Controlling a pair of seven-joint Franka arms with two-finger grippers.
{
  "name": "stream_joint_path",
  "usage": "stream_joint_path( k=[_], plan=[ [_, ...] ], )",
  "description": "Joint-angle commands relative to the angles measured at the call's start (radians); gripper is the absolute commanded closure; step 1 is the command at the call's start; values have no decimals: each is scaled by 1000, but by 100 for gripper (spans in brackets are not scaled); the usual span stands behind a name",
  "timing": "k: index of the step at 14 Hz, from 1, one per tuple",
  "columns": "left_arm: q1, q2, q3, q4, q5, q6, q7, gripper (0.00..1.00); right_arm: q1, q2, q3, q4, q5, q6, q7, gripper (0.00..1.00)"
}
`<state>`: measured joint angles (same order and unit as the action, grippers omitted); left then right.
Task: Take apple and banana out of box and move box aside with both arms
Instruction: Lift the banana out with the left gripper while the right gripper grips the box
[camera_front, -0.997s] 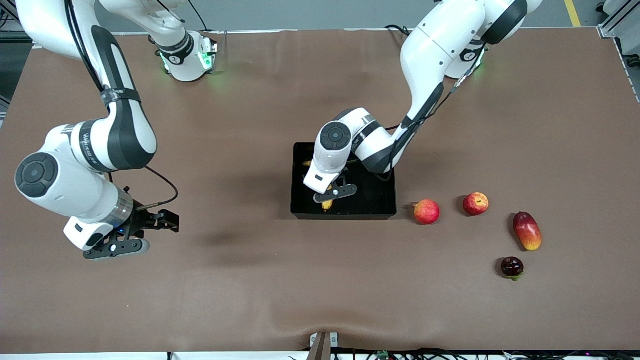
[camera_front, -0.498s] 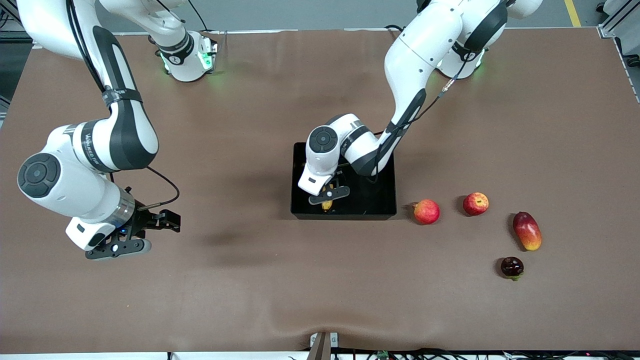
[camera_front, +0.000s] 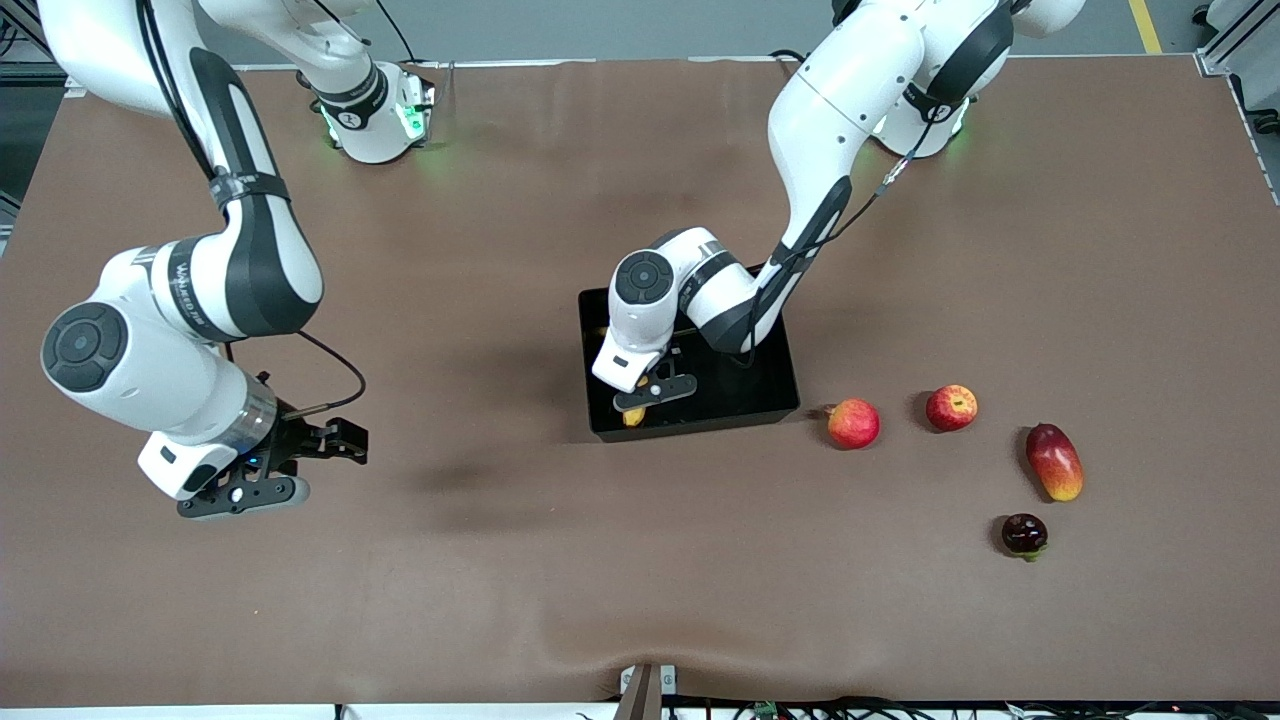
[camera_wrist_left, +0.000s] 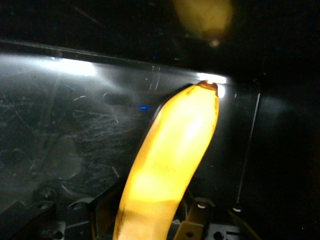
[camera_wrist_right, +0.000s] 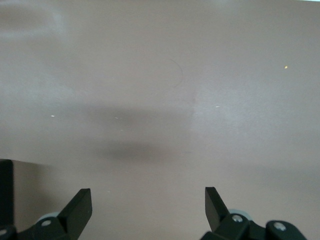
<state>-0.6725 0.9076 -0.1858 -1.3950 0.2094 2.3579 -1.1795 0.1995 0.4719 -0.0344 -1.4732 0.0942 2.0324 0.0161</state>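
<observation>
The black box sits mid-table, slightly askew. My left gripper is down inside it, closing on the yellow banana, whose tip shows by the box wall nearer the camera. In the left wrist view the banana runs between my fingers and its tip touches the glossy box wall. The small red apple with a yellowish top lies on the table toward the left arm's end. My right gripper is open and empty over bare table at the right arm's end, and it also shows in the right wrist view.
A pinkish-red round fruit lies between the box and the apple. A red-and-yellow mango and a dark round fruit lie farther toward the left arm's end, nearer the camera. Brown cloth covers the table.
My left gripper has lowered onto the banana in the box and begun to close. The box has turned slightly. The right gripper has drifted a little.
</observation>
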Motion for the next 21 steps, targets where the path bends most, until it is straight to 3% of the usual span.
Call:
stream_joint_path(
  k=[1, 4, 10, 14, 18, 21],
  plan=[
    [-12, -16, 12, 14, 71, -31, -19, 100, 63, -47, -2, 1, 7, -114, 178, 0],
    [-6, -55, 12, 14, 74, -71, -19, 100, 139, -62, -2, -6, 7, -152, 333, 0],
    [19, -170, 12, 11, 73, -163, -17, 100, 158, -70, -2, -18, 12, -147, 364, 0],
    [62, -280, 9, 4, 61, -258, 7, 100, 149, -75, -2, -44, 56, -144, 340, 0],
    [132, -387, 0, -7, 30, -348, 69, 100, 146, -76, -4, -62, 157, -120, 205, 0],
    [227, -495, 0, -93, -7, -391, 236, 100, 161, -76, -2, -96, 191, -11, 67, 0]
  ],
)
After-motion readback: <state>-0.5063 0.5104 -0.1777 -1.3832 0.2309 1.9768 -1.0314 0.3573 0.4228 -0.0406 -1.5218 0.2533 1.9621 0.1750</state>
